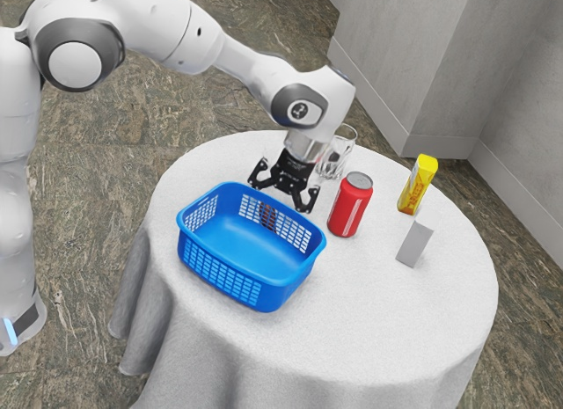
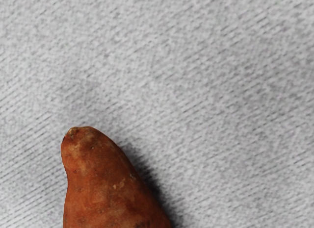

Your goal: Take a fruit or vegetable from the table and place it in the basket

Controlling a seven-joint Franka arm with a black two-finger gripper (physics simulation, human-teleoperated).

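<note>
Just past the far side of the blue plastic mesh basket (image 1: 273, 295), the black two-finger gripper (image 1: 281, 196) is hovering with its jaws spread wide, while the tapered orange-brown sweet potato (image 2: 105, 189) is lying close beside the basket on the white tablecloth (image 1: 396, 312).

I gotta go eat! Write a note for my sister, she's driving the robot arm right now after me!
Gripper: open, down behind the blue basket, holding nothing.
Sweet potato: on the white cloth, under the hand, outside the basket.
Done: the hand is near the sweet potato.
Left: grip it, lift it, put it in the basket. Probably lift high first, so it clears the rim.
</note>
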